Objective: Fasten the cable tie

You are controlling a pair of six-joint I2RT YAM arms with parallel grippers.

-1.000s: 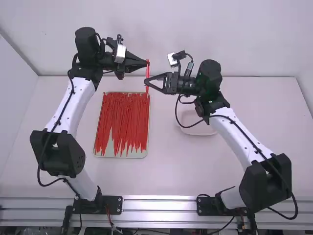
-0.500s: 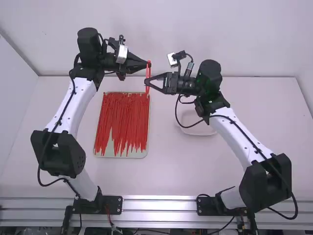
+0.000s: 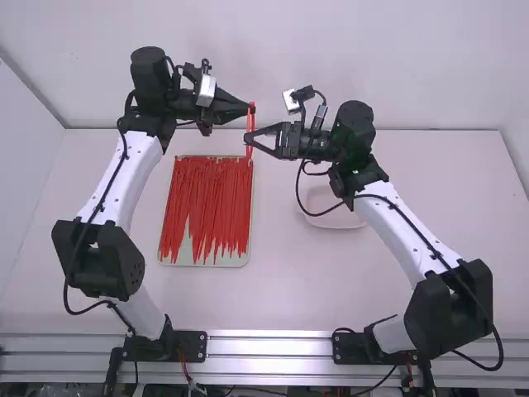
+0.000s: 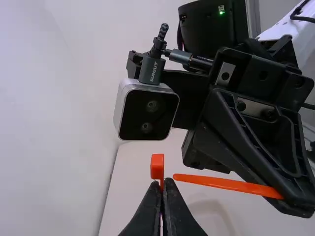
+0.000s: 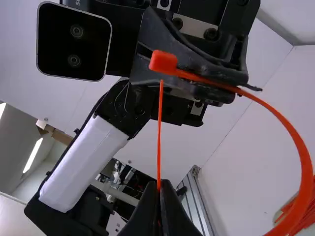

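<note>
We hold the cable tie (image 3: 249, 124) in the air above the far end of the tray (image 3: 245, 252) of spare ties (image 3: 207, 207). The left gripper (image 4: 162, 189) is pressed together on the strap just under its head. The right gripper (image 5: 158, 189) pinches the thin tail, whose tip points up at that head. We judge the tie light, springy and slick. The bent strap pushes back, so grips close to the head and the tip suit it best. Room between the two grippers is tight, with the wall (image 3: 372, 50) close behind. Open space lies toward the middle of the table (image 3: 463, 190).
</note>
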